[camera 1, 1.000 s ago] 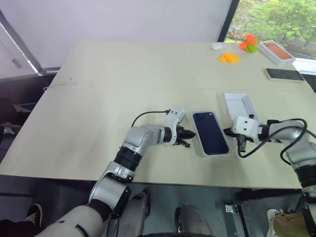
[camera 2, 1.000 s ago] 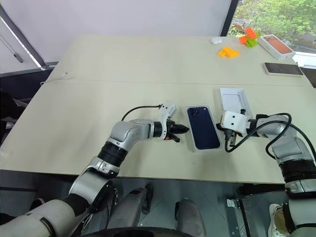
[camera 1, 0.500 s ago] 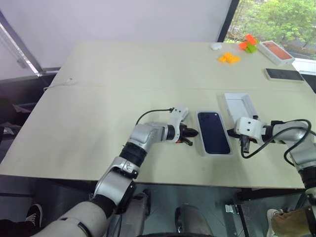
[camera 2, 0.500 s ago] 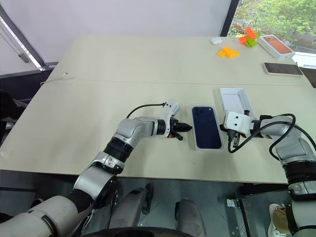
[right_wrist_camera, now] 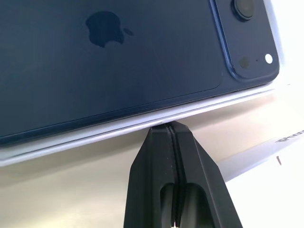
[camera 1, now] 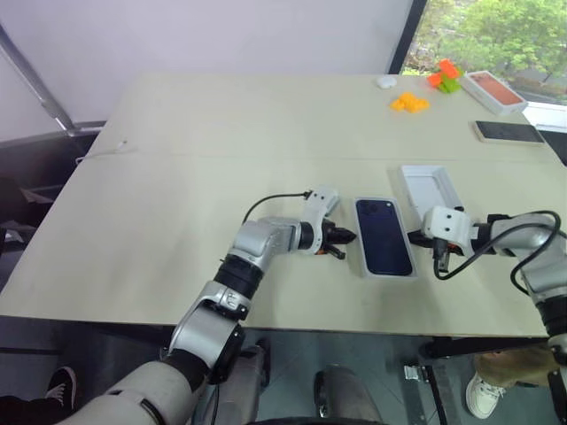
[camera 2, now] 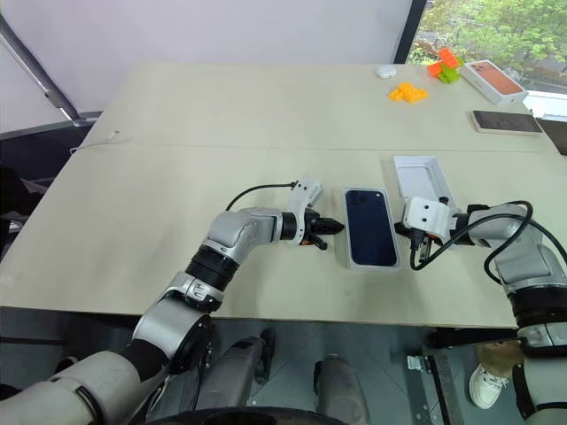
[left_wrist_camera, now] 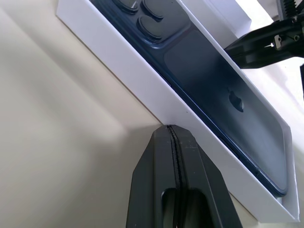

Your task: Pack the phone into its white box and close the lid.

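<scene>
The dark navy phone (camera 1: 384, 235) lies back up inside the white box (camera 1: 359, 248) near the table's front edge, its camera cluster at the far end. My left gripper (camera 1: 350, 236) is shut, its tips against the box's left long wall (left_wrist_camera: 142, 90). My right gripper (camera 1: 418, 236) is shut too, its tips at the box's right long rim (right_wrist_camera: 95, 135). The two grippers face each other across the box. The lid (camera 1: 430, 186) lies separately, hollow side up, just behind and to the right of the box.
At the far right stand an orange-topped box (camera 1: 495, 93) and a black phone (camera 1: 509, 133). Orange blocks (camera 1: 410, 103), an orange and green block (camera 1: 446, 77) and a small white object (camera 1: 386, 82) lie at the back. A thin cable (camera 1: 120, 144) rests far left.
The box with the phone has turned from a slight slant to lie straighter. My left gripper has edged slightly right with it. Both grippers stay shut at its sides.
</scene>
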Controlling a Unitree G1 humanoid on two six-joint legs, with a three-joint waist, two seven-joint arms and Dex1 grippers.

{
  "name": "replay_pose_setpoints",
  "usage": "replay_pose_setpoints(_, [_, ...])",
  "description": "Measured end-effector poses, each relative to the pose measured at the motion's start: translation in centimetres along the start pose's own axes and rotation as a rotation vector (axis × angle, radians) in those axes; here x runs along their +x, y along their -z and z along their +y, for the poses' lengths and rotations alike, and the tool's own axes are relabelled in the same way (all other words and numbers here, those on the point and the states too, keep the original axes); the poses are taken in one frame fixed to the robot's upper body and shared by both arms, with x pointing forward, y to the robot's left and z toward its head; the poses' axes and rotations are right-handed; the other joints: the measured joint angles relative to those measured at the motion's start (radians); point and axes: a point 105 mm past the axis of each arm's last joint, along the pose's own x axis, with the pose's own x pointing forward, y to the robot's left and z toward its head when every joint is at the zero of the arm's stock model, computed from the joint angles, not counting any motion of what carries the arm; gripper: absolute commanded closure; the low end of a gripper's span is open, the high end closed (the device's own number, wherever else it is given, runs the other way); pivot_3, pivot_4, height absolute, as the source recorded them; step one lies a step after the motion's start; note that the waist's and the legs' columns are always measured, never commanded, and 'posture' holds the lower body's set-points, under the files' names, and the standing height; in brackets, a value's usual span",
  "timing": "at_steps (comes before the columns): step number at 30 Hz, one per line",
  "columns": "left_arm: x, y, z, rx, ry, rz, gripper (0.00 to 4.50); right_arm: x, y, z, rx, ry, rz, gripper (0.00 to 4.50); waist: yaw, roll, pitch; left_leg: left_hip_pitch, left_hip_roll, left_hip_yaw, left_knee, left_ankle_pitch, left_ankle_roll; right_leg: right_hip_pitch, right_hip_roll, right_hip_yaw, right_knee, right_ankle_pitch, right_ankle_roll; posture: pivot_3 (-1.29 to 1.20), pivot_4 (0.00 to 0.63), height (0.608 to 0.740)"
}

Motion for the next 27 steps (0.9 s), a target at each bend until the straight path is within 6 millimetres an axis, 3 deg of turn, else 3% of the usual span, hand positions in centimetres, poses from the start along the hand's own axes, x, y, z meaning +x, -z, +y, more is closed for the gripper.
replay_pose_setpoints(2, [-0.5, -0.7, -0.3, -0.011, 0.014, -0.027, 2.23, -0.5, -0.3, -0.6, 0.009, 0.000, 0.000, 2.24, -0.002, 0.000, 0.000, 0.000, 0.000, 0.000, 0.000, 0.000, 0.000, 0.000, 0.000, 0.000, 0.000, 0.000, 0.000, 0.00, 0.150, 0.740])
replay_pose_setpoints(6, [-1.3, -2.3, -1.7, 0.007, 0.061, -0.068, 0.24, -1.4, -3.1, -2.5, 0.012, 0.027, -0.081, 0.20, -0.020, 0.001, 0.000, 0.000, 0.000, 0.000, 0.000, 0.000, 0.000, 0.000, 0.000, 0.000, 0.000, 0.000, 0.000, 0.00, 0.150, 0.740])
replay_pose_setpoints(16, [-5.5, -3.8, -2.0, 0.036, 0.048, -0.134, 0.11, -2.9, -4.9, -6.9, 0.003, 0.207, -0.086, 0.09, -0.029, 0.001, 0.000, 0.001, 0.000, 0.000, 0.000, 0.000, 0.000, 0.000, 0.000, 0.000, 0.002, 0.000, 0.000, 0.00, 0.150, 0.740])
replay_pose_setpoints(20, [-8.5, -4.2, -1.2, 0.077, 0.009, -0.182, 0.11, -0.9, -4.2, -7.8, 0.226, 0.289, -0.086, 0.09, -0.036, 0.002, 0.000, 0.000, 0.000, 0.000, 0.000, 0.001, 0.000, -0.001, 0.000, 0.001, 0.003, 0.000, 0.000, 0.00, 0.150, 0.740])
replay_pose_setpoints(24, [-13.5, -4.0, 1.0, 0.140, -0.064, -0.211, 0.11, 0.9, -2.6, -7.5, 0.408, 0.348, -0.013, 0.09, -0.044, 0.002, 0.000, 0.000, 0.000, 0.000, -0.002, 0.002, 0.000, -0.003, 0.001, 0.001, 0.004, 0.000, 0.000, 0.00, 0.150, 0.740])
replay_pose_setpoints(27, [-16.7, -4.0, 1.8, 0.183, -0.092, -0.221, 0.11, 1.1, -2.3, -7.5, 0.458, 0.375, 0.019, 0.09, -0.045, 0.003, 0.000, 0.000, 0.000, 0.000, -0.003, 0.002, 0.000, -0.004, 0.001, 0.002, 0.004, 0.000, 0.000, 0.00, 0.150, 0.740])
